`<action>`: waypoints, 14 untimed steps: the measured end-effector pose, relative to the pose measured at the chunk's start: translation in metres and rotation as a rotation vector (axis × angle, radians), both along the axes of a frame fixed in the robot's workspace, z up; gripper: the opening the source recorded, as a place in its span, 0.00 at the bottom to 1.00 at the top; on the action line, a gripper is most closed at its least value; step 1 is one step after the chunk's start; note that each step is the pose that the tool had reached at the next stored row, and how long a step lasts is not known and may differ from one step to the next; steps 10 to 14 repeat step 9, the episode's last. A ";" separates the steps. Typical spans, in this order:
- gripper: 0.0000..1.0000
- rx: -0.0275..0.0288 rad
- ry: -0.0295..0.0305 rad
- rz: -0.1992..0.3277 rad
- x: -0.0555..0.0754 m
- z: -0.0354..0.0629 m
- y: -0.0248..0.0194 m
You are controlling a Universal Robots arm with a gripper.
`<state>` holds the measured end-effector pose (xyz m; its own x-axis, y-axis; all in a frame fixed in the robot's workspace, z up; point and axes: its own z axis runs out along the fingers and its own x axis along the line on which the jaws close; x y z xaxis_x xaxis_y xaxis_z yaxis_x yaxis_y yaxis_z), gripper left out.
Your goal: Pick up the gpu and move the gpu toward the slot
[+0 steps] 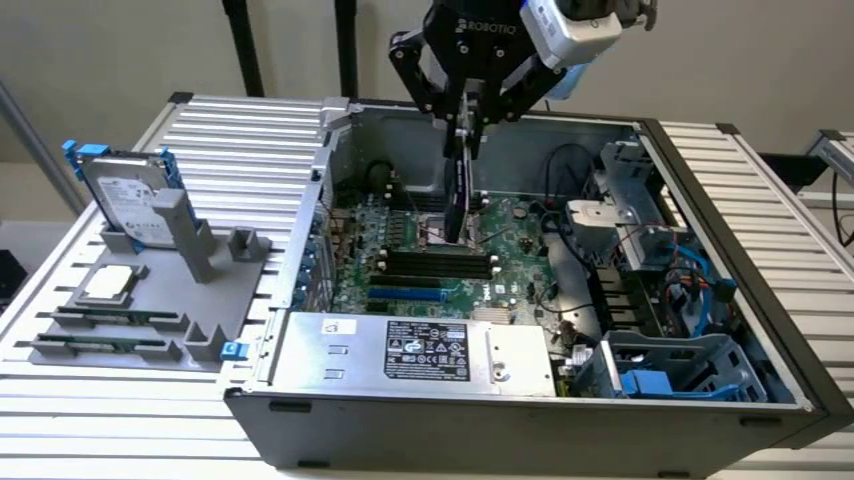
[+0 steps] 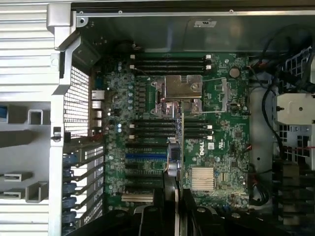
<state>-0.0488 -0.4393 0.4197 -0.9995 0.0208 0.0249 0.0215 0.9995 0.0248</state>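
Edgewise, gpu (image 1: 461,190) long axis vertical

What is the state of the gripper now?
Gripper: shut on the gpu, held edge-on above the motherboard inside the open case.

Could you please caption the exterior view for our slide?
Gripper holds the gpu edge-down above the motherboard inside the open case.

thin gpu (image 1: 462,185) on edge, upright, above the motherboard (image 1: 507,250)
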 end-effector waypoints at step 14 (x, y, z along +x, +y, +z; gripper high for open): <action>0.26 -0.0007 0.0000 0.001 0.001 -0.0015 0.0001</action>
